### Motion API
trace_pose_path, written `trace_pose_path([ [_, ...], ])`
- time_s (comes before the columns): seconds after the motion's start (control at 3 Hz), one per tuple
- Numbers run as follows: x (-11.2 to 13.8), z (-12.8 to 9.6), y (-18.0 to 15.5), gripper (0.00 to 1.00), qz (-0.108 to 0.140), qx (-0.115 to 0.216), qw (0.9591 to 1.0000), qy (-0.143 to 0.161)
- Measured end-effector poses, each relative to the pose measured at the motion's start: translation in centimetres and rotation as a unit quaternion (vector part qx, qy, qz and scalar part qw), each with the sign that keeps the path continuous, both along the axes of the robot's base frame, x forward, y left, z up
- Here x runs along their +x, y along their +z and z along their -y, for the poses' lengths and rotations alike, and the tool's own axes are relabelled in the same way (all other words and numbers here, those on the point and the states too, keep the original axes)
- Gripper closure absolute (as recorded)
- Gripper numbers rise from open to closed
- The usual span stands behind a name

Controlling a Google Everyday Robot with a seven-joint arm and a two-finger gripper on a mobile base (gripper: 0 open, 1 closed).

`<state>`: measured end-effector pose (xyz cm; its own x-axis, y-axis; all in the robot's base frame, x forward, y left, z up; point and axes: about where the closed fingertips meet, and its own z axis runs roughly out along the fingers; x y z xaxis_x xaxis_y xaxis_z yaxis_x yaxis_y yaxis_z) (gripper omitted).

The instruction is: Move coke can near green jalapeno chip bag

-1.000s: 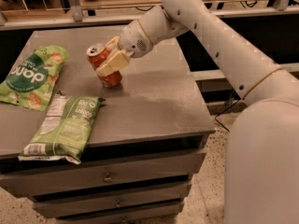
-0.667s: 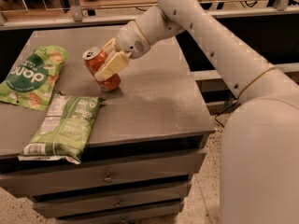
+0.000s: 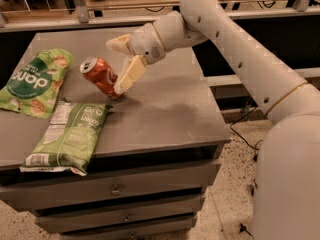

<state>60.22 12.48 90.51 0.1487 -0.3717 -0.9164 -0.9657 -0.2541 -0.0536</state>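
Note:
The coke can (image 3: 101,77) is on the grey cabinet top (image 3: 165,109). It is tilted with its silver top pointing up and left and its lower edge on the surface. My gripper (image 3: 114,66) is at the can with its fingers spread. The near finger (image 3: 128,74) lies against the can's right side, and the far finger (image 3: 118,43) is above and apart from it. The green jalapeno chip bag (image 3: 70,134) lies flat at the front left, label panel up, just below and left of the can.
A brighter green chip bag (image 3: 34,82) lies at the left edge of the top. The cabinet has drawers (image 3: 115,189) below. A shelf rail (image 3: 150,19) runs behind the top. My arm (image 3: 240,59) reaches in from the right.
The can has moved left and down toward the olive-green bag and has tipped further over. The far finger has come away from it.

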Motion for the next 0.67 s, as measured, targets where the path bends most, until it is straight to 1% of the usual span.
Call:
trace_pose_path([
  [0.33,-0.16,0.58,0.43,0.00,0.001,0.027,0.9996,0.005],
  [0.67,-0.16,0.58,0.43,0.00,0.001,0.027,0.9996,0.005],
])
